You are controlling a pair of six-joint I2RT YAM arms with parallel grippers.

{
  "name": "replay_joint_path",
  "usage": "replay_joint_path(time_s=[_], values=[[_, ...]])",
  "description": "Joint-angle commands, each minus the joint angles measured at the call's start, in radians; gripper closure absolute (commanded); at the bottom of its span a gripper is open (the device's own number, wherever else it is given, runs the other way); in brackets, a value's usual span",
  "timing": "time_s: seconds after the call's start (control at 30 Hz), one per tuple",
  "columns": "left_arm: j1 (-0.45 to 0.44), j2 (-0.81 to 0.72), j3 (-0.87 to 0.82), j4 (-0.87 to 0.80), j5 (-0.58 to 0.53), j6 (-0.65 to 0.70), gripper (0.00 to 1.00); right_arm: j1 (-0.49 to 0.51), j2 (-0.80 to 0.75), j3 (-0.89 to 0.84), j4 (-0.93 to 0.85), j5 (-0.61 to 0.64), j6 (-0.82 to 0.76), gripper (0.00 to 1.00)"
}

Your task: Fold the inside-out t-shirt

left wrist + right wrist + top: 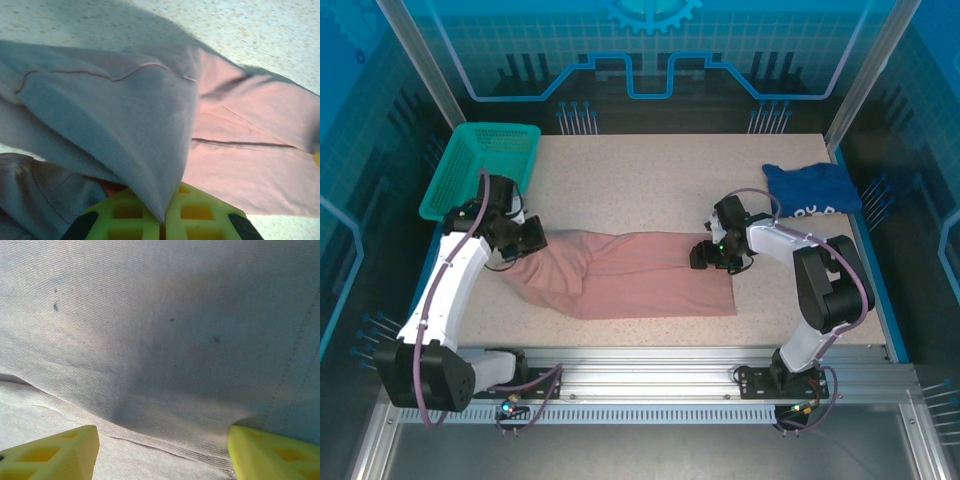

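The left arm rises from its base at the near edge and leans forward. Its wrist turns inward, so the left gripper (527,240) points at the left end of the inside-out t-shirt (640,275). In the left wrist view, the left gripper's (162,220) yellow-green fingers (200,215) are pressed together on a ribbed fold of the dusty pink cloth. The fold rises from between the tips and drapes away ahead of them. More of the shirt spreads flat beyond the jaws and to their right, with a stitched seam running across it.

The right arm folds at its dark elbow, and its white forearm runs inward. This brings the right gripper (708,254) down onto the shirt's far right edge. In the right wrist view, the right gripper's (162,455) yellow fingers (55,457) stand wide apart and clamp nothing. A hemmed edge of the fabric lies between them, and the ribbed cloth stretches ahead of the jaws.

The shirt lies stretched between the two grippers on the speckled table (650,170). Behind the right gripper a dark blue shirt (810,188) is crumpled, its white print too small to read. A green basket (485,165) sits just behind the left gripper.
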Motion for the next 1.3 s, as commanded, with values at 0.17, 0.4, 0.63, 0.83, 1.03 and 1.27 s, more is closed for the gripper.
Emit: replay_joint_path(time_s=[0.17,0.4,0.63,0.83,1.03,1.27], values=[[-0.066,0.021,0.056,-0.002,0.119,-0.095,1.0,-0.015,0.035,0.014,-0.013,-0.035,-0.006,0.3],[0.01,0.029,0.057,-0.026,0.024,-0.002,1.0,0.008,0.052,0.035,-0.018,-0.051,0.003,0.31],[0.125,-0.004,0.023,-0.011,-0.091,0.083,1.0,0.057,0.087,0.07,-0.027,-0.044,0.027,0.31],[0.214,0.004,0.033,0.001,-0.181,0.144,1.0,0.118,0.127,0.106,-0.022,-0.04,0.059,0.31],[0.222,0.039,0.089,-0.009,-0.234,0.159,1.0,0.182,0.164,0.151,-0.006,-0.043,0.091,0.31],[0.212,0.042,0.114,-0.021,-0.201,0.145,1.0,0.187,0.17,0.167,-0.005,-0.032,0.085,0.31]])
